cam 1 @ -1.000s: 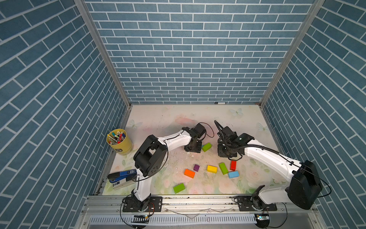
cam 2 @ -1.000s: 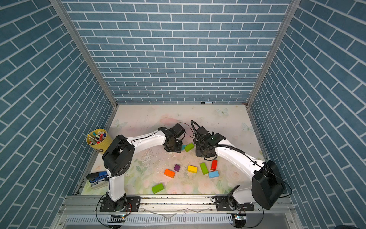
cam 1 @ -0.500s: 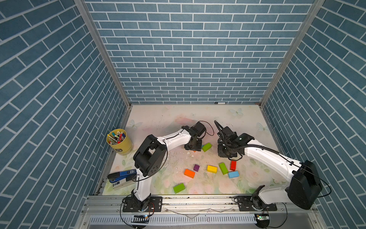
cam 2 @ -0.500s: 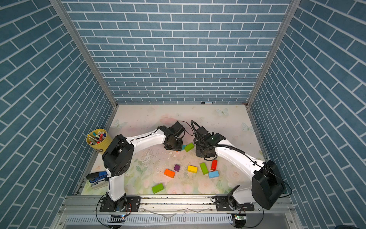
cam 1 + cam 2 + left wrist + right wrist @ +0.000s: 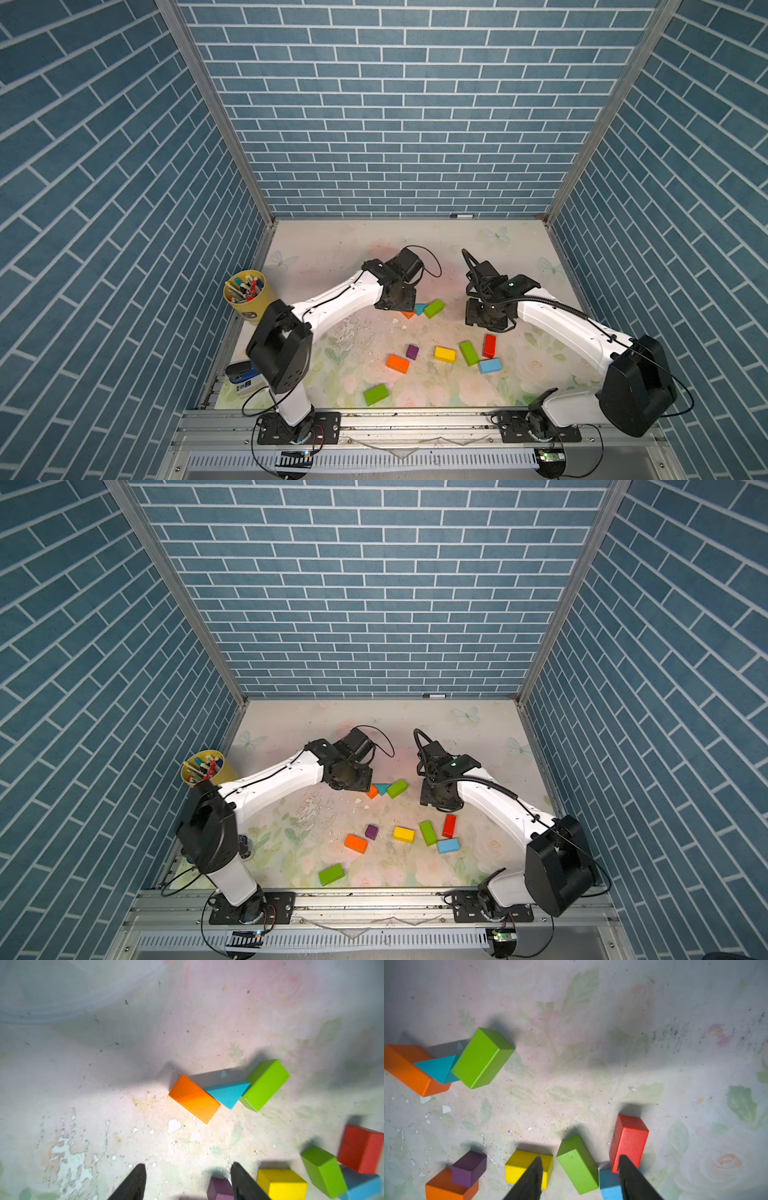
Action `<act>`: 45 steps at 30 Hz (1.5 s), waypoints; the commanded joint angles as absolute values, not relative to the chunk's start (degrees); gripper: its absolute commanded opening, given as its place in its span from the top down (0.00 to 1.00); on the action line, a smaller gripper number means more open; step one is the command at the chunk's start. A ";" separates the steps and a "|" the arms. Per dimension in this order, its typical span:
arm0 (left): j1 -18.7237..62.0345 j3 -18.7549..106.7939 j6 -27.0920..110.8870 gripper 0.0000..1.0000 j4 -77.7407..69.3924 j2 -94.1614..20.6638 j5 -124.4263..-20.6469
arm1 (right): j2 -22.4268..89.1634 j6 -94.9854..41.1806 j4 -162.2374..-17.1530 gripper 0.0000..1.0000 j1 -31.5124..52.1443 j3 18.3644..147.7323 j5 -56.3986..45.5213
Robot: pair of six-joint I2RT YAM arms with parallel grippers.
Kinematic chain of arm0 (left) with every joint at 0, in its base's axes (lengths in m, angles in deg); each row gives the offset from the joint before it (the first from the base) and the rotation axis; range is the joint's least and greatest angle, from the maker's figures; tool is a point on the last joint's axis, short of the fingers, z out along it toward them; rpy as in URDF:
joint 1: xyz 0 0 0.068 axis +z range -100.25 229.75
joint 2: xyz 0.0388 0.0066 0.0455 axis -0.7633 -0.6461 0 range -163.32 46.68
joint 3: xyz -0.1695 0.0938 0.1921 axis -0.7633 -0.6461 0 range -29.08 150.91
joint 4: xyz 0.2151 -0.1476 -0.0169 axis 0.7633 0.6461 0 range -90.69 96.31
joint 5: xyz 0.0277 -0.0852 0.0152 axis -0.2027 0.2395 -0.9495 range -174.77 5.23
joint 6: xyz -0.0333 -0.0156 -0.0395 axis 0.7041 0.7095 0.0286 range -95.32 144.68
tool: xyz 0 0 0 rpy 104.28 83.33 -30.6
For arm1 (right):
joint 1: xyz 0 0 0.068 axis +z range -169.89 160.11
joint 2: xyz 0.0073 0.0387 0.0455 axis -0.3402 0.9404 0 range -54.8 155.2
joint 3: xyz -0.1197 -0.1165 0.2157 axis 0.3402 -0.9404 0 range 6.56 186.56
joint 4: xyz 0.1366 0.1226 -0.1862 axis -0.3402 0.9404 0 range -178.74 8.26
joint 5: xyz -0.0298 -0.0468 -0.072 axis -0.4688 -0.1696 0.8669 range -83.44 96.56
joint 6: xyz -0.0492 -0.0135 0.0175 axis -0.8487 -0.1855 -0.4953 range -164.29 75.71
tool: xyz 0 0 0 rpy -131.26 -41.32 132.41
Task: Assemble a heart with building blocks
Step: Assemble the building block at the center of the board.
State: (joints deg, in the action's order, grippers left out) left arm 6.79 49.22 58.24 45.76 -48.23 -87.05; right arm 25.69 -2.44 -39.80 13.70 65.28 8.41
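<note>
The heart shows as three touching blocks: an orange brick, a teal triangle and a green brick. My left gripper hovers open and empty just left of them. Nearer the front lie loose building blocks: a purple cube, orange, yellow, green, red and light-blue bricks, and a lone green brick. My right gripper stands open above the table behind the red and green bricks, holding nothing.
A yellow cup of marker pens stands at the left edge. A blue-and-white stapler-like gadget lies at the front left beside my left arm's base. Blue brick walls close in three sides, and a black marker lies along the back wall.
Both grippers have opened, the right from mostly shut. My left gripper has drawn slightly back from the orange brick. The blocks have not moved.
</note>
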 commanded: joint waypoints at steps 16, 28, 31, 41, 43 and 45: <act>9.50 34.28 61.59 0.31 45.98 -37.33 -85.01 | 32.79 -9.05 -41.53 0.47 18.17 57.22 -1.90; 10.11 34.15 61.59 0.32 45.80 -37.52 -85.62 | 39.29 -11.10 -39.23 0.82 17.82 67.95 7.99; 10.37 33.72 61.78 0.32 45.77 -36.95 -86.00 | 43.77 -11.88 -40.23 0.84 17.85 71.98 8.11; 11.25 32.09 62.21 0.32 44.33 -36.99 -85.17 | 44.52 -9.85 -38.22 0.50 19.23 72.39 11.68; 11.25 32.17 62.21 0.32 44.06 -37.55 -84.86 | 43.26 -8.18 -37.77 0.49 19.24 70.06 12.35; 11.21 32.39 62.12 0.32 43.87 -37.80 -84.77 | 41.85 -6.99 -37.94 0.49 19.23 67.89 12.44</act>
State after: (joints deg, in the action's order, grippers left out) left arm 10.90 32.69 61.80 44.23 -37.55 -84.89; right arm 44.79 -10.81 -40.89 19.01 70.30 10.11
